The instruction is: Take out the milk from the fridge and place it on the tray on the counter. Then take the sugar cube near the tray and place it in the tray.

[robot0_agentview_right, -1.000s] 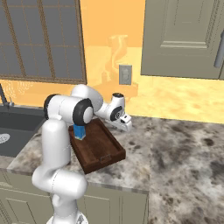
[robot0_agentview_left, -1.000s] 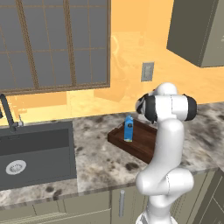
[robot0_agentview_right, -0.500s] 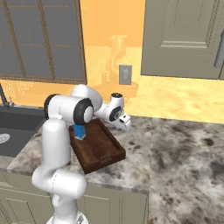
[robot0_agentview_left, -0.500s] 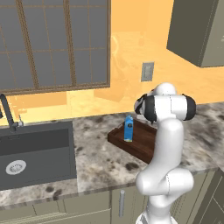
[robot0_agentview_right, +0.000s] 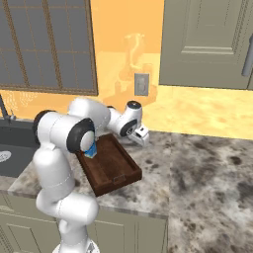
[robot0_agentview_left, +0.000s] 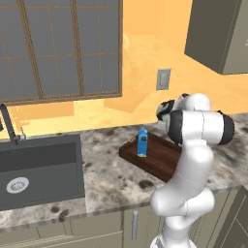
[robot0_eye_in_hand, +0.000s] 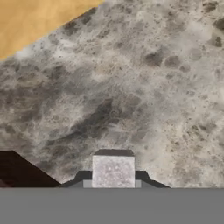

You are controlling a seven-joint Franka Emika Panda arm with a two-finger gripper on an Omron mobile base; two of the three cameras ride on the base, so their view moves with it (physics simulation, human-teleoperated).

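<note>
gripper [robot0_eye_in_hand: 113, 183] closed on sugar cube [robot0_eye_in_hand: 113, 171], low over counter [robot0_eye_in_hand: 131, 87] | milk [robot0_agentview_left: 142, 142] upright in tray [robot0_agentview_right: 116, 173], at its 9 o'clock end in left base view

Between the fingers [robot0_eye_in_hand: 144, 177] in the hand view sits the sugar cube [robot0_eye_in_hand: 113, 171] — its lower part is cut off at the bottom, and the fingers show as dark slivers at its two sides. Off to one side of the fingers, the tray [robot0_eye_in_hand: 17, 171] is a dark corner cropped by the picture's edge. From the right base view, the milk [robot0_agentview_right: 91, 150] is mostly hidden behind the arm's elbow — a blue scrap shows.
</note>
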